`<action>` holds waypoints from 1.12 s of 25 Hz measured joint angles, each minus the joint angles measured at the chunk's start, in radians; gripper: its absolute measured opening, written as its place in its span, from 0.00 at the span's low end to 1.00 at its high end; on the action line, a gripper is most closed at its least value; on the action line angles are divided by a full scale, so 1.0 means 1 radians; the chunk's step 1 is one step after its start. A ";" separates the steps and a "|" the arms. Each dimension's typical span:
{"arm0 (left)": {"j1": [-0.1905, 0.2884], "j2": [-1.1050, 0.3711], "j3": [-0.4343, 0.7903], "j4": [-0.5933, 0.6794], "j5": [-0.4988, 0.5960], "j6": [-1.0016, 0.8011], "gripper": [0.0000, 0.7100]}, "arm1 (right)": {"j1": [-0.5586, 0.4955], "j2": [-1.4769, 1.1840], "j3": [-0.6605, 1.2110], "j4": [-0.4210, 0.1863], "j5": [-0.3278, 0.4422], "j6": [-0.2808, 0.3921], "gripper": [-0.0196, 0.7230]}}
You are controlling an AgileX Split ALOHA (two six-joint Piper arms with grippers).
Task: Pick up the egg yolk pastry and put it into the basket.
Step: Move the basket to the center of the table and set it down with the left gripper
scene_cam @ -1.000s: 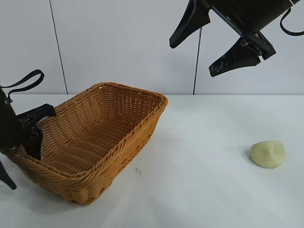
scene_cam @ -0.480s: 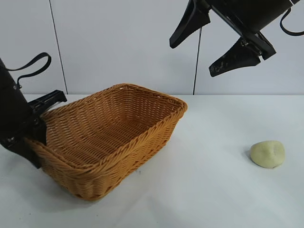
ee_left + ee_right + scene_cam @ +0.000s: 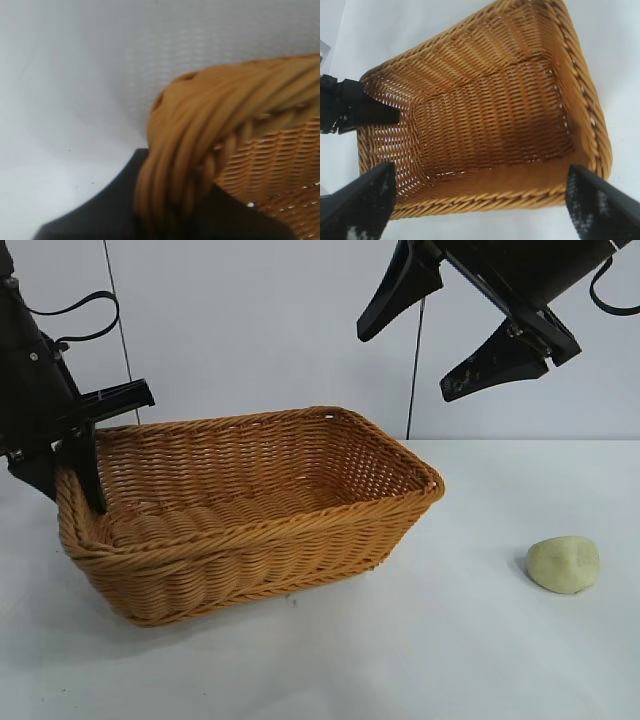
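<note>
The egg yolk pastry (image 3: pixel 564 563), a pale yellow-green lump, lies on the white table at the right, apart from everything. The orange-tan wicker basket (image 3: pixel 250 540) stands left of centre with nothing in it. My left gripper (image 3: pixel 85 455) is shut on the basket's braided rim at its far-left corner, one jaw inside and one outside. The left wrist view shows that rim (image 3: pixel 200 130) pinched in the left gripper (image 3: pixel 170 210). My right gripper (image 3: pixel 406 365) hangs open high above the table, over the basket's right end, looking down into the basket (image 3: pixel 470 60). Nothing is between its fingers.
The white table (image 3: pixel 450 640) runs back to a pale panelled wall (image 3: pixel 260 330). A bare strip of table separates the basket's right corner from the pastry. The right wrist view also shows the left gripper (image 3: pixel 350 110) at the basket's corner.
The left gripper has risen and swung the basket round, so its long side now faces front and its right corner reaches farther right. The right arm and the pastry have not moved.
</note>
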 joint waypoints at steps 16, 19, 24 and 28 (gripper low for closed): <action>0.000 0.170 -0.151 0.013 0.082 0.247 0.21 | 0.000 0.000 0.000 0.000 0.001 0.000 0.88; -0.001 0.198 -0.151 -0.019 0.056 0.266 0.21 | 0.000 0.000 0.000 0.000 0.001 0.000 0.88; -0.001 0.218 -0.151 -0.027 0.022 0.278 0.21 | 0.000 0.000 0.000 0.000 0.001 0.000 0.88; -0.003 0.218 -0.151 -0.023 0.010 0.281 0.21 | 0.000 0.000 0.000 0.000 0.001 0.000 0.88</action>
